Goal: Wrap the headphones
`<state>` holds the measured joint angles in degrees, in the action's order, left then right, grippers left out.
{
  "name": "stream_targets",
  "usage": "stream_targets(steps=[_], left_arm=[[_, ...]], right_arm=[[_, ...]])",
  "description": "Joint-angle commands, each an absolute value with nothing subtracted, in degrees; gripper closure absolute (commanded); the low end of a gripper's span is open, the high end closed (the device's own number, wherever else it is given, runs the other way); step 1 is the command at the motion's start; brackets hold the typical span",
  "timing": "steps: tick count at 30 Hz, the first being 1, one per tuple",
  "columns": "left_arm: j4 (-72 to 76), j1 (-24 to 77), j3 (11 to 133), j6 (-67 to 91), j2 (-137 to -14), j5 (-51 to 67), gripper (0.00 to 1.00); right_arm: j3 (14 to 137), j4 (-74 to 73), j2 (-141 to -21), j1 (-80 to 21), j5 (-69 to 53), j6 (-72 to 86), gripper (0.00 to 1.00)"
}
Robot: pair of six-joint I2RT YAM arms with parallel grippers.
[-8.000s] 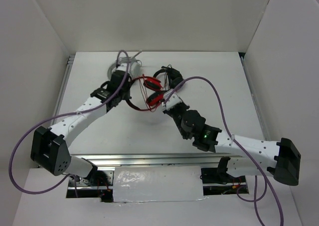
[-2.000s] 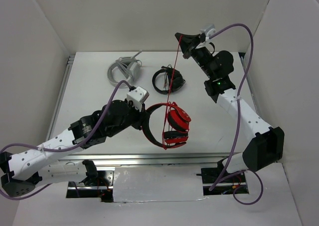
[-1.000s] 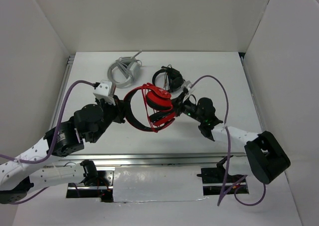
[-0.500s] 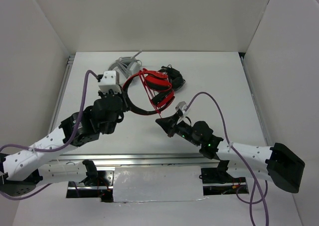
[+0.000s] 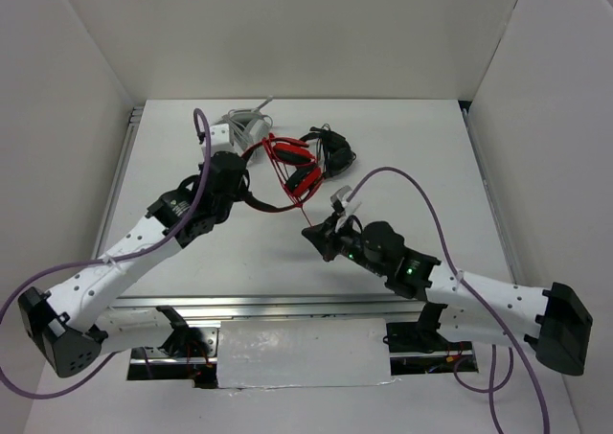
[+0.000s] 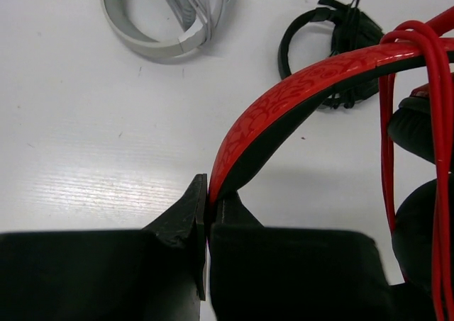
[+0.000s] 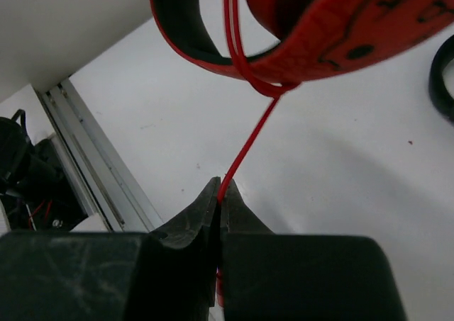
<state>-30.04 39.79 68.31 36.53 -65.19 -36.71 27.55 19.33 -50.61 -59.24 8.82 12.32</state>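
Right arm has come down from high at the rear right, where it stood two seconds back, to lower over the front middle. In that time the red headphones (image 5: 295, 164) went from the near middle toward the back of the surface (image 5: 421, 156).

Red headphones now: back-centre, between the grey-white headphones (image 5: 238, 125) and the black headphones (image 5: 335, 150), just beside the black pair. Ear cups touching the surface or not: cannot tell.

Left pincer (image 5: 239, 191): clamped tight on the headband. Left wrist view shows the patterned red outer face and the black lining squeezed between the two fingers, no gap either side. Band arcs up and to the right out of the grip. Grey-white pair lies beyond it at upper left, black pair behind the band at upper right.

Cable (image 5: 306, 212): several red turns cross the band and run down past the black ear pads, at the right edge of the left wrist view. One strand leaves the turns and heads to the right arm.

Right pincer (image 5: 312, 235): closed on that thin strand, which is nipped at the very tips with the fingers all but meeting. Strand runs straight and taut from the tips up to the loops hanging off the band. Metal rail (image 7: 92, 172) at the surface's edge shows to the left in the right wrist view
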Motion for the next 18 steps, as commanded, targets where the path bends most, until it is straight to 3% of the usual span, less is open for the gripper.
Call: stream_targets(steps=[1,6,12,18], left_arm=[[-21.53,37.35,67.33,40.25,-66.79,-41.75,1.0],[-19.08,37.0,63.99,40.69,-68.64,-41.66,1.0],[-15.38,37.7,59.6,40.25,-70.22,-40.78,1.0],[-11.87,38.85,55.81,42.01,-72.24,-37.44,1.0]], right_arm=[[34.96,10.3,-56.06,-57.23,0.37,16.85,0.99],[47.45,-2.72,-65.99,-52.04,-10.26,24.42,1.0],[47.63,3.16,-66.88,-43.34,-27.04,34.09,0.94],[50.27,5.28,-72.33,-39.38,-34.01,41.91,0.94]])
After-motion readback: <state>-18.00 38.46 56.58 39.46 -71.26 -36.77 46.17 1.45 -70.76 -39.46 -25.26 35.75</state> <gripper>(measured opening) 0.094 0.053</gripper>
